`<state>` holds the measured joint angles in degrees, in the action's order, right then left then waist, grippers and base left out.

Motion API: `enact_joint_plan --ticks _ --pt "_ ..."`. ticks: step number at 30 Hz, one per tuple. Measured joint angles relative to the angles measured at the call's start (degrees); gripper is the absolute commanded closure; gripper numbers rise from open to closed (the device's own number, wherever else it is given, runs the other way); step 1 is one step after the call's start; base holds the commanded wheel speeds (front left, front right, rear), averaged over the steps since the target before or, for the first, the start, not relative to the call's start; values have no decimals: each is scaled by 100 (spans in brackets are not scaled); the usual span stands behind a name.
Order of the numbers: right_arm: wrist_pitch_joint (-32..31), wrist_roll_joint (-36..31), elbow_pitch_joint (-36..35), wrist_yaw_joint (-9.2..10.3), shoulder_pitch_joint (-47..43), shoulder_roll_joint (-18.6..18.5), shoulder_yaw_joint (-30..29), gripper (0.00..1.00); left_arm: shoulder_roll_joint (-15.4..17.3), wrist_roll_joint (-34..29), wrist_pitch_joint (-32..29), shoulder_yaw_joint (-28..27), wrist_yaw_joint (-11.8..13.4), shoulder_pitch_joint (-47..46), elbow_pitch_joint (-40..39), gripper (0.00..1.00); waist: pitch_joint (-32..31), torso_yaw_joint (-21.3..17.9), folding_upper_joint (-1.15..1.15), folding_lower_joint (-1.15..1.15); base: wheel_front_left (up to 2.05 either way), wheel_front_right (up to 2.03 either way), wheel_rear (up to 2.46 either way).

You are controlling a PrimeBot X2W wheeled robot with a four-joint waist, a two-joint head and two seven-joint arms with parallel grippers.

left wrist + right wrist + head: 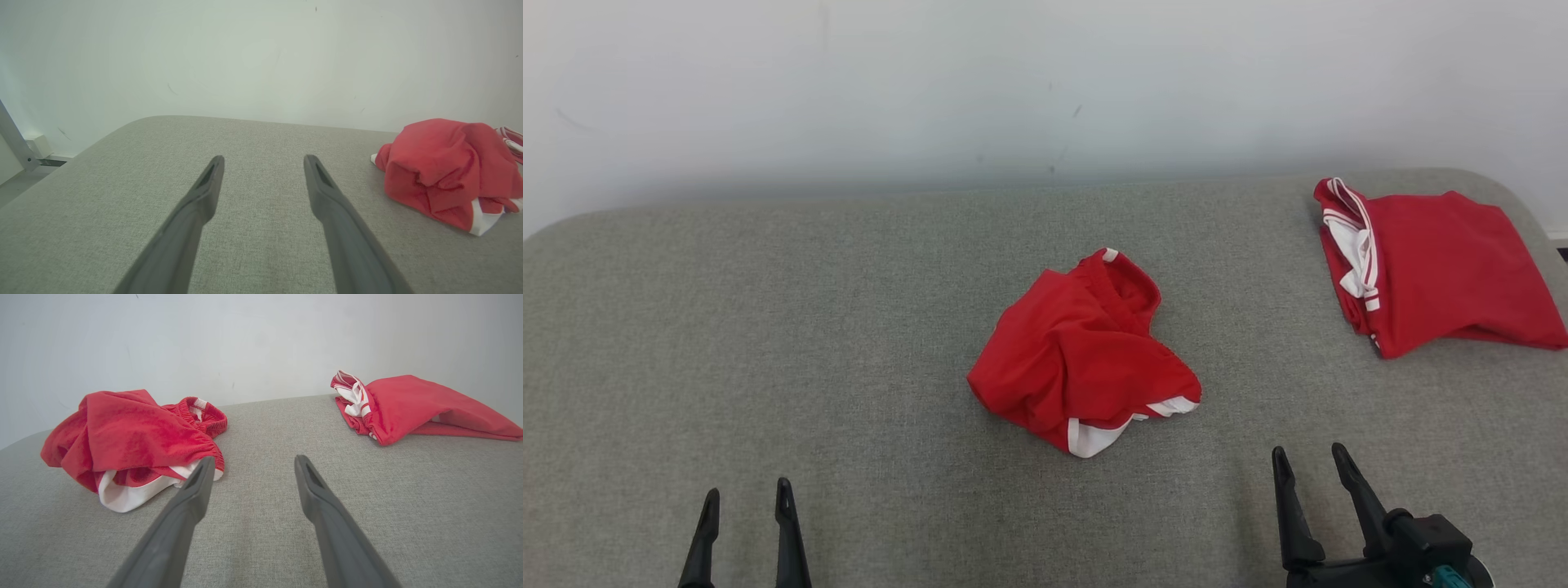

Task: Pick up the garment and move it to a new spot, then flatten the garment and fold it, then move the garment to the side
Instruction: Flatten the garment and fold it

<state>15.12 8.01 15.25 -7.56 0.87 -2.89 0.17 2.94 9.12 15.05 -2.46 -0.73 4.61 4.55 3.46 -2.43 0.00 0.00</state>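
Red garment (1082,351) lies crumpled in the middle of the grey worktop (768,327), untouched; left claw (747,490) and right claw (1308,449) hover short of it, fingers apart, empty; folded piece (1437,269) sits far right.

In the head view, the grey padded surface (768,327) lies bare across the whole left half of the frame and along the lower centre, so there is open passage there. The crumpled red garment (1082,355) sits as a lump at the centre, and a folded red garment (1437,265) occupies the upper right. A bare strip runs between the two. The white wall (1013,82) closes off the top of the frame, behind the surface's far edge.
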Motion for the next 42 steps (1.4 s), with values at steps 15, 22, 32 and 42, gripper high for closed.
enact_joint_plan --ticks 15,22,32,42 --pt "1 2 11 0 -6 -1 -16 0 0 -52 0 -16 18 9 51 0 31 -8 0 0 0 0 0" --pt "1 1 19 0 -3 -1 -22 0 -1 -47 0 -35 19 8 60 0 51 -12 0 0 0 0 0" --pt "0 0 14 0 15 -1 -22 0 0 -38 0 -41 -15 -16 88 0 118 -40 0 0 0 0 0" --pt "1 36 -9 0 164 0 65 0 -1 99 0 634 -343 -642 465 0 288 -181 0 0 0 0 0"
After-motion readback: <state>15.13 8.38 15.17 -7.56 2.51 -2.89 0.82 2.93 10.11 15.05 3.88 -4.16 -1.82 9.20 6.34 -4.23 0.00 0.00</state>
